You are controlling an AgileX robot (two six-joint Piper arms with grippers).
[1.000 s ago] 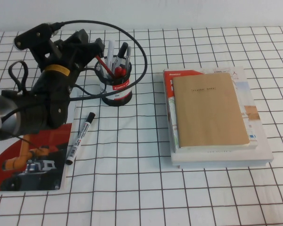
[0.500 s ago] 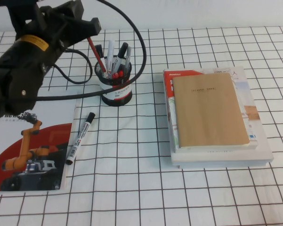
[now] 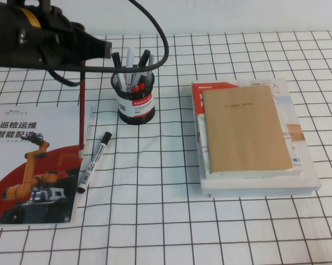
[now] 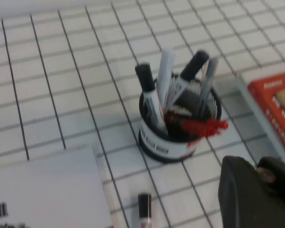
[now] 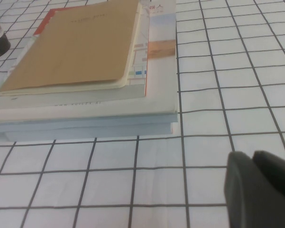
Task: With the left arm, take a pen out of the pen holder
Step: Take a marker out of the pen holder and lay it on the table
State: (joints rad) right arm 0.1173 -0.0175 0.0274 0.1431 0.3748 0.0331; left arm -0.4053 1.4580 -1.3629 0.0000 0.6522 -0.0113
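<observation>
The left gripper [image 3: 87, 55], high at the far left, is clamped tight on the upper end of a slim red pen [image 3: 82, 105]. The pen is clear of the black mesh cylindrical pen holder [image 3: 136, 105] and lies to its left. It seems to hang near upright, long axis vertical, lower end pointing down over the right edge of the printed brochure [image 3: 27, 165]. The right gripper [image 5: 253, 166] is above the checked cloth [image 5: 204, 95], just nearer than the stack of books [image 5: 85, 95].

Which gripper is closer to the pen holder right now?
Left. The left gripper hangs raised just to the left of the pen holder, shut on a red pen. The right gripper is far off, with the book stack between it and the holder.
</observation>
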